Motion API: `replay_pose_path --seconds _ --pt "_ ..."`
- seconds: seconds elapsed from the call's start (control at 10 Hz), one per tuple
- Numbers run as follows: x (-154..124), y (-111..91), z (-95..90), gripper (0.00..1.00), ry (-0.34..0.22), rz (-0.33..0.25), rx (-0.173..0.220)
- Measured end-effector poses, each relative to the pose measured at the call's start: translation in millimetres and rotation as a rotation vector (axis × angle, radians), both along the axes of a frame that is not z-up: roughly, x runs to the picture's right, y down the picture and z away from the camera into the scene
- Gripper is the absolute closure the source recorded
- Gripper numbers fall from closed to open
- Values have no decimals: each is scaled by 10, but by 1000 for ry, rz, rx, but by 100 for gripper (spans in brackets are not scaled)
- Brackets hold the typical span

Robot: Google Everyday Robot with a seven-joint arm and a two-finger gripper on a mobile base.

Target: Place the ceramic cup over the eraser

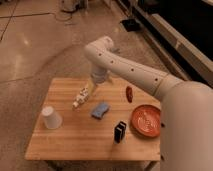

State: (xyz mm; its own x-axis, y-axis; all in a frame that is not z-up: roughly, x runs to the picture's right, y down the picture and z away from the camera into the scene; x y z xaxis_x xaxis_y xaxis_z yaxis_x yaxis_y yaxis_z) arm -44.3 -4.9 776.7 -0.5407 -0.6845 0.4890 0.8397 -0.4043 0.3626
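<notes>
tabletop (65, 142): a light wooden surface is seen from above, with the robot's arm reached over it from the right
hand (81, 98): held high over the tabletop, fingers spread, nothing pinched
ceramic cup (51, 118): placed near the left edge, apart from the hand
eraser (120, 131): stood near the front edge, just beside the red-orange bowl (146, 120)
blue pad (100, 110): laid between hand and eraser
</notes>
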Motion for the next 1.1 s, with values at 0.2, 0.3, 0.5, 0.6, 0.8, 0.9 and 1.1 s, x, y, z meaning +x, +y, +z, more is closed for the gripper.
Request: replay_pose_path --seconds 0.2,0.3,0.5,0.6,0.8,0.9,1.1 --pt "-394 61 -41 20 -82 -29 -40" --pt "-557 85 -63 20 -116 -45 -54" --pt "-964 164 -111 20 -192 -90 -85" --pt "-1201 233 -125 20 -230 -120 -96" --pt "-1546 355 -93 20 -271 -167 -95" --pt "-1701 417 -53 20 -285 -186 -85" --pt "-1901 495 19 20 -298 -203 -60"
